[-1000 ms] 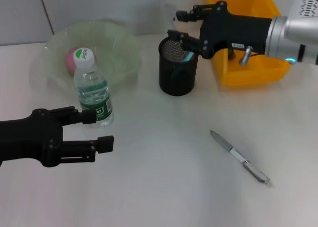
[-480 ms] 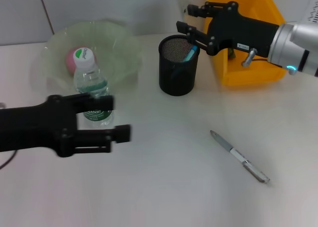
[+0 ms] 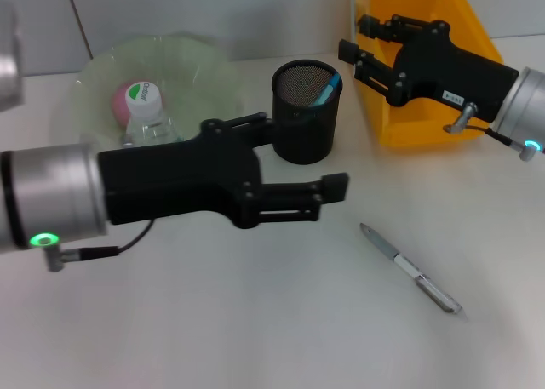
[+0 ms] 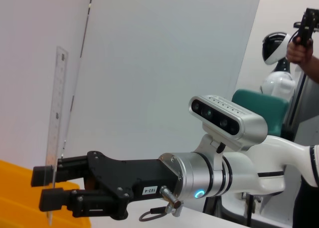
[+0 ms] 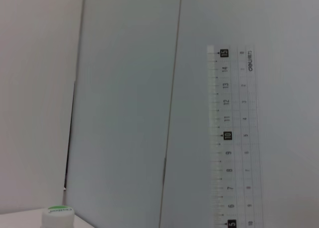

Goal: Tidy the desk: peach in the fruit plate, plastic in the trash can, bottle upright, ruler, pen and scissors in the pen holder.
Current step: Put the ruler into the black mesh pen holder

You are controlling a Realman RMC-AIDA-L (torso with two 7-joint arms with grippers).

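Your left gripper point(image 3: 306, 163) hangs spread and empty over the desk point(image 3: 255, 321), in front of the pen holder point(image 3: 305, 112). Your right gripper point(image 4: 50, 188), over the yellow trash can point(image 3: 426, 121), pinches the ruler point(image 4: 56, 123) upright. The pen point(image 3: 410, 268) lies on the desk, well apart from both.
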